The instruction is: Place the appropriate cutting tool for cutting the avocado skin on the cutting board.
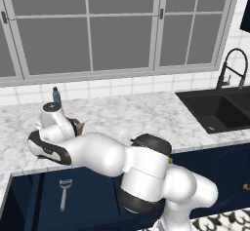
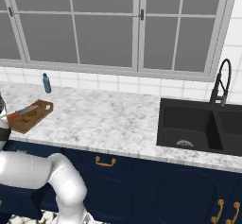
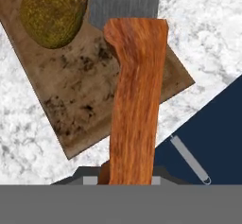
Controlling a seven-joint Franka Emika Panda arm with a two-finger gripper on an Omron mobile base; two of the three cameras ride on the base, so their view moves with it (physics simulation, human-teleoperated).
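The gripper [image 3: 127, 180] is clamped on the knife [image 3: 134, 105] by its orange handle. The knife hangs over the board [image 3: 85, 100], its long axis pointing away from the hand, blade beside the avocado [image 3: 52, 12].

The avocado [image 3: 52, 14] sat near the middle of the cutting board [image 3: 85, 100]; bare wood lay beside it; a bottle [image 2: 46, 83] stood well behind.

The grey blade of the orange-handled knife [image 3: 134, 100] is cut off by the hand view's top edge. In the left base view, the brown wooden cutting board [image 1: 78, 125] is almost wholly hidden behind the white arm. The gripper's fingertips show on either side of the knife handle in the hand view.
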